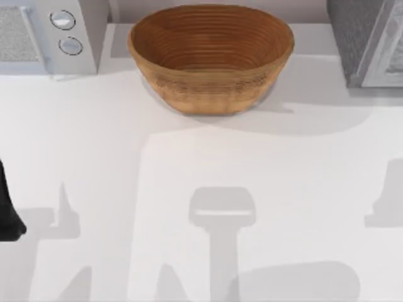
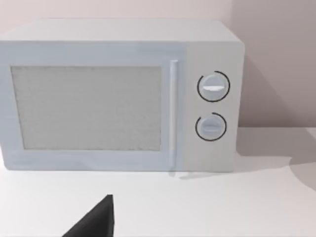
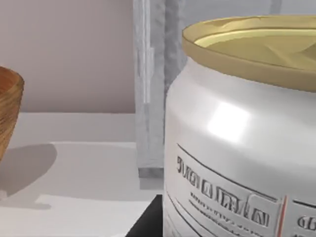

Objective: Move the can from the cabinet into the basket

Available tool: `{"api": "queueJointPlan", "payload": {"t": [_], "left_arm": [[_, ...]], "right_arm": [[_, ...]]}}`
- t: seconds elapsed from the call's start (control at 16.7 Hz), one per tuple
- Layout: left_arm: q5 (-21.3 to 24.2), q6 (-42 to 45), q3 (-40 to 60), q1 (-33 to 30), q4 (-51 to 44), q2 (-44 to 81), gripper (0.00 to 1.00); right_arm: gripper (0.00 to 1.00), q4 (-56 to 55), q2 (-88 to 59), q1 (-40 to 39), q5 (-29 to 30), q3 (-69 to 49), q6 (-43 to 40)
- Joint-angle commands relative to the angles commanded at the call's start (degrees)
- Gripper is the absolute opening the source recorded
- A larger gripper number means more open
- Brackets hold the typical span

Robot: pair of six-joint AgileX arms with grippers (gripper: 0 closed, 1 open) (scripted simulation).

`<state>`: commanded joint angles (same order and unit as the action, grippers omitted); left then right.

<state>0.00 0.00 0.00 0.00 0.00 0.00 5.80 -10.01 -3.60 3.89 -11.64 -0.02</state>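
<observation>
- Top view looks down on a white desk (image 1: 201, 189); the wicker basket (image 1: 211, 56) stands at the far middle, hollow and holding nothing.
- At the far right corner stands the dark grey speckled cabinet (image 1: 352, 38), its pale-framed door (image 1: 384, 50) swung outward.
- At the far left stands a white appliance (image 1: 50, 34) with two round knobs; the left wrist view faces its closed front (image 2: 118, 94) from a distance.
- A dark piece of the left arm (image 1: 9, 207) sits at the desk's left edge, apparently parked; a black wedge of its pincer (image 2: 94, 222) shows in the left wrist view, and whether it is spread or pressed together cannot be told.
- Right wrist view shows the can (image 3: 237, 143) very close to the lens, upright, white with a dull gold top, with a pale door edge (image 3: 148, 89) just behind it and the basket's rim (image 3: 7, 108) off to one side.
- A black sliver of the right pincer (image 3: 145, 222) lies beside the can's base; whether it pinches the can cannot be told.
- Whether the can is inside the cabinet or just at its mouth cannot be told.
- Risk, as a judgement: an off-centre grip on the smooth curved can could let it slip or tip.
- Risk: pulling sideways too early could knock the can against the open door.
- Risk: releasing short of the basket's high wall could leave the can on the desk.
</observation>
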Motion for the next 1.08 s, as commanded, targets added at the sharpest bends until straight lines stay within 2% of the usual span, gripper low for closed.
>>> {"api": "queueJointPlan", "payload": {"t": [0.24, 0.66, 0.84, 1.08], "left_arm": [[0.0, 0.0, 0.0, 0.0, 0.0, 0.0, 1.0], [0.0, 0.0, 0.0, 0.0, 0.0, 0.0, 1.0], [0.0, 0.0, 0.0, 0.0, 0.0, 0.0, 1.0], [0.0, 0.0, 0.0, 0.0, 0.0, 0.0, 1.0]], "right_arm": [[0.0, -5.0, 8.6, 3.1, -3.4, 10.2, 0.0], [0.0, -5.6, 9.6, 3.4, -3.8, 12.0, 0.1], [0.0, -7.1, 6.0, 1.8, -2.4, 8.6, 0.2], [0.0, -11.3, -7.1, -3.2, 2.5, -2.3, 0.3]]}}
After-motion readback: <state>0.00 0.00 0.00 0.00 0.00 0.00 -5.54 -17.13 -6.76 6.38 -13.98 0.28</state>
